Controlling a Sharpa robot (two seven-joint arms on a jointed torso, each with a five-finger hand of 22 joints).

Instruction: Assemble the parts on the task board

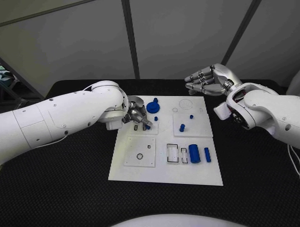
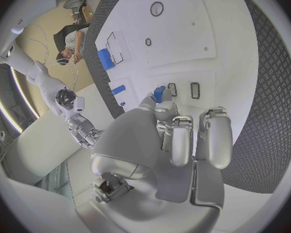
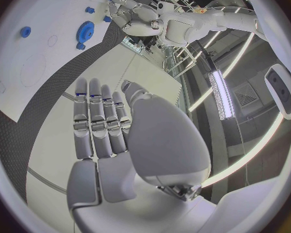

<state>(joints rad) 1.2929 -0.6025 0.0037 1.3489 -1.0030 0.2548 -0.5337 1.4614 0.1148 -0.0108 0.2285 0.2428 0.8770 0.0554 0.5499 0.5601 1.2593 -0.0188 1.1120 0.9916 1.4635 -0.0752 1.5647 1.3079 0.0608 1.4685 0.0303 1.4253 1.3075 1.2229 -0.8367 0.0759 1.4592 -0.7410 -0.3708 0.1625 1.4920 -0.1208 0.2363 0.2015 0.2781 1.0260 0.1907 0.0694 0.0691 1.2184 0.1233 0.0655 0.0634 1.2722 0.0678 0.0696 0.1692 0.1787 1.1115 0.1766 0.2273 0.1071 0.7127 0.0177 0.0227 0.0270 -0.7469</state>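
From the head camera the white task board (image 1: 165, 142) lay at the middle of the black table (image 1: 68, 189), with small blue parts across it: a gear (image 1: 154, 108) at about eleven o'clock on the board, a short peg (image 1: 182, 127) near its centre, and a thick cylinder (image 1: 194, 153) beside a slimmer bar (image 1: 208, 154) at about four o'clock. The left hand (image 1: 137, 117) hung over the board's left edge, its fingers bunched downward around what looked like a small blue part (image 1: 146, 126), though a firm pinch could not be confirmed. The right hand (image 1: 208, 80) hovered beyond the board's far right corner, fingers curled in and holding nothing. In the left wrist camera the fingers (image 2: 182, 140) were bent together over the board, a blue piece (image 2: 159, 93) just past their tips. In the right wrist camera the fingers (image 3: 100, 121) lay pressed side by side, empty. The parts looked like light, rigid, smooth plastic, so probably slippery; a pinch across the flanks, near the middle, should hold best.
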